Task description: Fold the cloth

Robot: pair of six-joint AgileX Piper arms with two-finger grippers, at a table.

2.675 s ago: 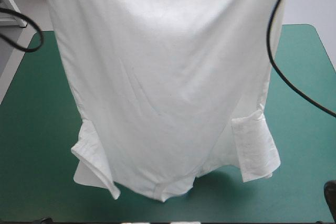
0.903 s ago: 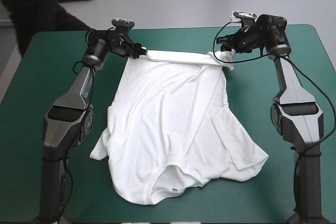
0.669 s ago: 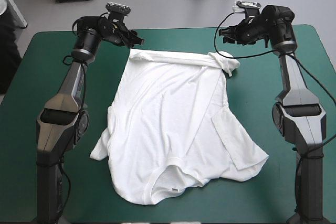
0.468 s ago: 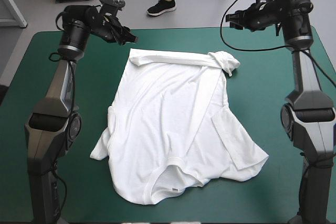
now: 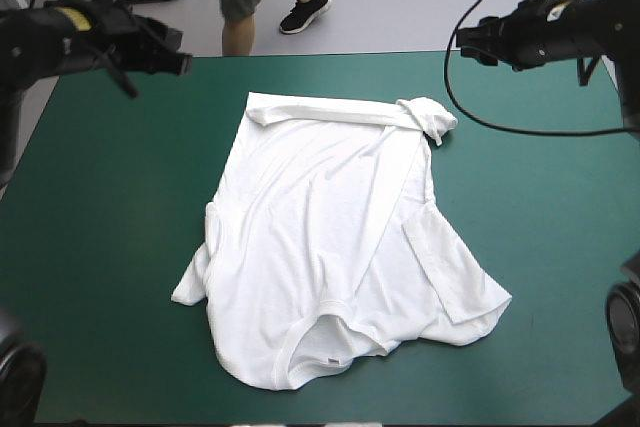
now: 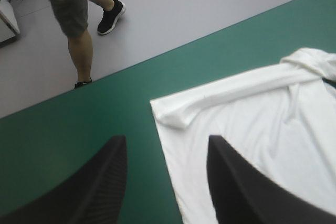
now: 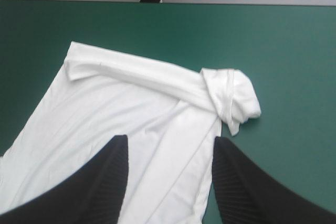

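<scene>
The high view showed the whole white T-shirt (image 5: 330,247) lying spread out but wrinkly in the middle of the teal-green table (image 5: 90,247). Its neck hole was toward the near edge, and its far edge was rolled into a long strip with a lump (image 5: 432,119) at the right end. The wrist views showed the black fingers: the left gripper (image 6: 165,148) and the right gripper (image 7: 169,145) were both wide open, held nothing, and hung above the shirt's far edge.
</scene>
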